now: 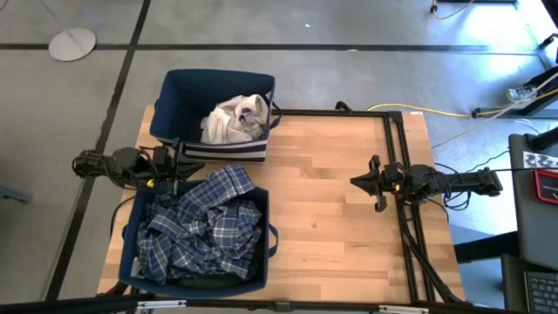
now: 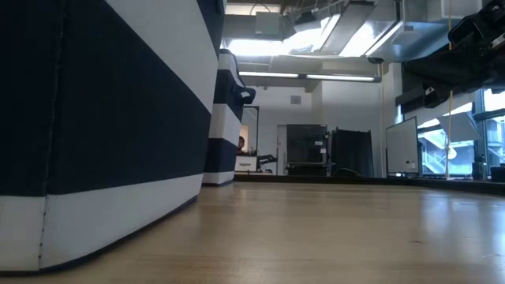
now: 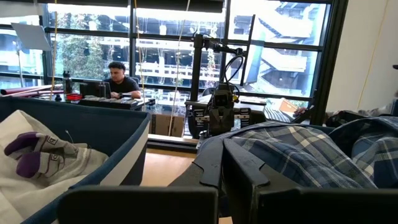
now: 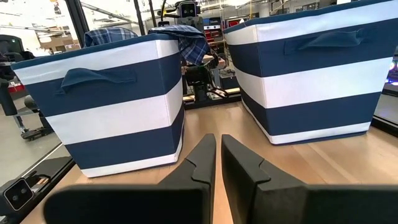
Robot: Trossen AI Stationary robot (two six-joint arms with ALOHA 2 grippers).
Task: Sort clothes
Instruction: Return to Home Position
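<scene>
Two navy-and-white striped bins stand at the table's left. The far bin (image 1: 215, 113) holds a white garment (image 1: 231, 122) with a small grey-purple sock (image 3: 28, 155) on it. The near bin (image 1: 196, 235) is heaped with blue plaid clothes (image 1: 209, 227), a dark piece showing at its near edge. My left gripper (image 1: 179, 161) hovers shut between the two bins, above their rims. My right gripper (image 1: 366, 181) is shut at the table's right, pointing level toward the bins, with nothing in it.
Bare wooden tabletop (image 1: 331, 218) lies between the bins and my right gripper. A black frame rail (image 1: 392, 139) runs along the table's far and right sides. A person (image 3: 118, 78) sits at a desk in the room beyond.
</scene>
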